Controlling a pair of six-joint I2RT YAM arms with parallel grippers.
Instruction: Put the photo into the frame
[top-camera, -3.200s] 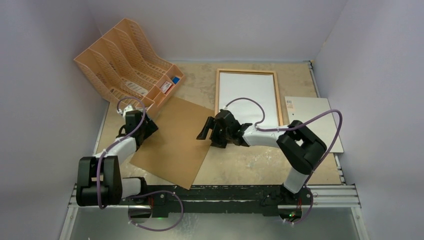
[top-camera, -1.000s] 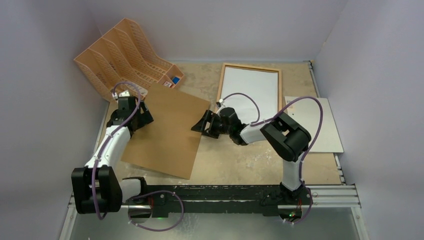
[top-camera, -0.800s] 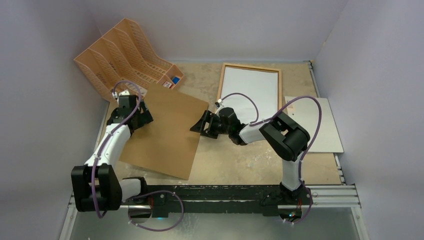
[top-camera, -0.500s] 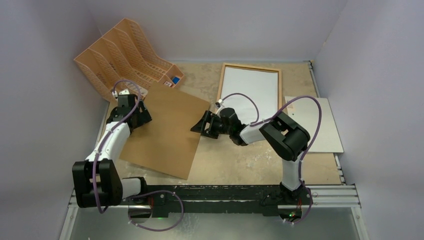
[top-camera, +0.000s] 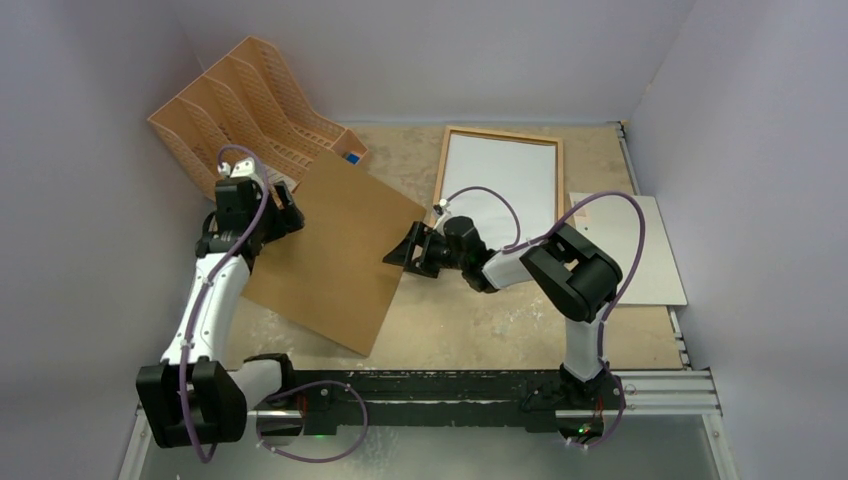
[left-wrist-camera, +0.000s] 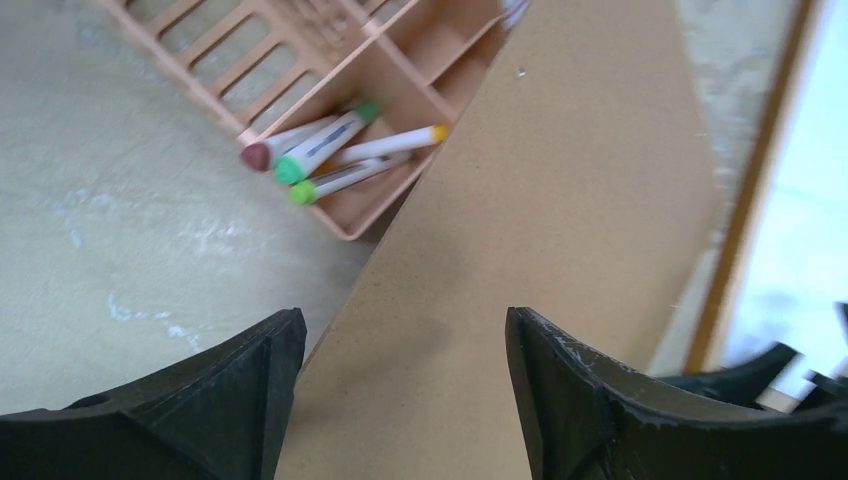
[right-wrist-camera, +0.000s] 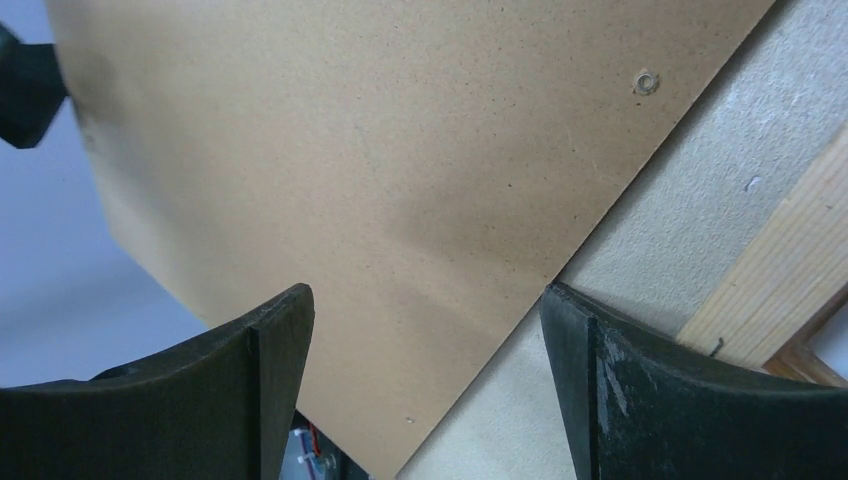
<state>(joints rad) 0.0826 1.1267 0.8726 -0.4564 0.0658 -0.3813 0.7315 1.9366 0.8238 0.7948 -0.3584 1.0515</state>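
Panel just swung. Over the last second the left gripper (top-camera: 283, 207) mainly rose higher above the table, and the brown backing panel (top-camera: 335, 250) pivoted with it, so its far corner now overlaps the rack's front. The right gripper (top-camera: 402, 248) has shifted a little and sits at the panel's right edge. Both sets of jaws stand wide apart over the board's edges, and we see nothing clamped on either side. The white sheet lying inside the frame (top-camera: 505, 132) we read as the photo (top-camera: 505, 175), back side up, so it looks already seated. The frame is flat at the far middle of the table (top-camera: 480, 320). In the right wrist view a strip of bare table separates the panel from the frame's rail. Net effect: the board rotated away from the frame, not toward it. We judge it needs squaring up and sliding right, and the corner at the rack could snag.
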